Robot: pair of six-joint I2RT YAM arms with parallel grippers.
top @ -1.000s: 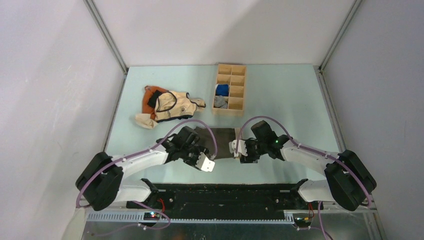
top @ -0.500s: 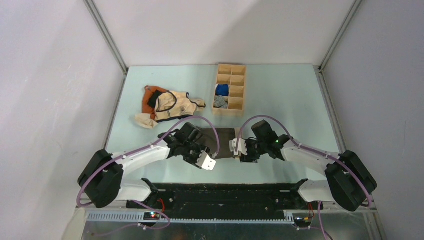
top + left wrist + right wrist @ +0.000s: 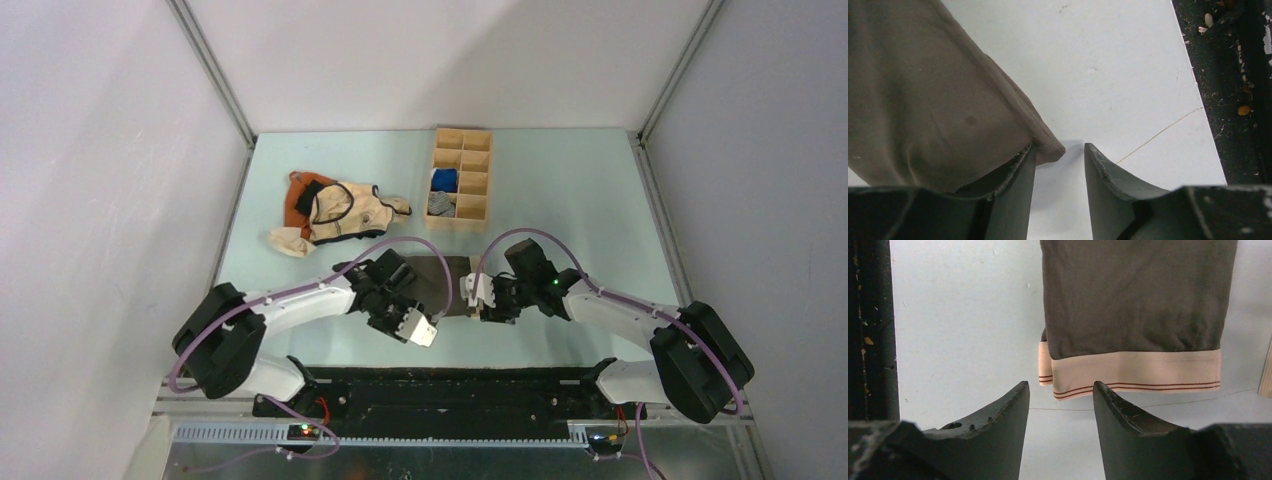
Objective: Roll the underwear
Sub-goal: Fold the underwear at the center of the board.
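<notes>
The underwear lies flat on the table between my two grippers: dark olive-brown, with a pale beige waistband on its right side. My left gripper is open at its near left corner. In the left wrist view the underwear drapes over the left finger, and its corner pokes into the gap of the gripper. My right gripper is open and empty. In the right wrist view the gripper sits just short of the waistband, below the dark fabric.
A cream-and-orange garment lies at the back left. A wooden divided box stands behind the underwear, holding a blue roll and a grey roll. The black table edge runs close in front of both grippers.
My left arm has swung inward, and its gripper has shifted slightly right and nearer along the underwear's corner. The right gripper has hardly moved.
</notes>
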